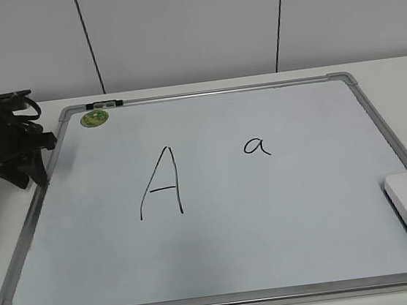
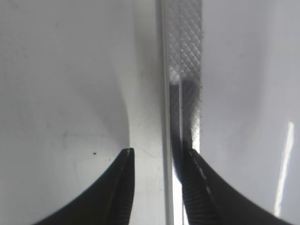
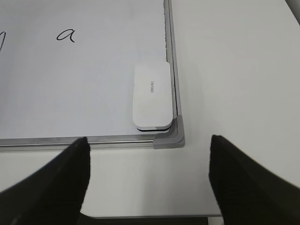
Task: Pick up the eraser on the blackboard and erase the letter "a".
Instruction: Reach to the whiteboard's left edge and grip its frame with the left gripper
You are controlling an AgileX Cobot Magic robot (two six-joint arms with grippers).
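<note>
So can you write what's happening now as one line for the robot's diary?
stage: before pickup | eraser: untouched in board corner | letter "a": not erased | right gripper: jaws open, short of eraser | left gripper: open at blackboard frame

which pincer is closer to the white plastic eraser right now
Right. The right pincer hangs open off the board's near edge, with the white plastic eraser just ahead by the corner. The left pincer sits at the board's far left frame, across from it.

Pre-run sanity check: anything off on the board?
Nothing damaged or spilled. The eraser lies flat in the blackboard's corner, and the letter "a" is intact. The left gripper straddles the frame edge.
</note>
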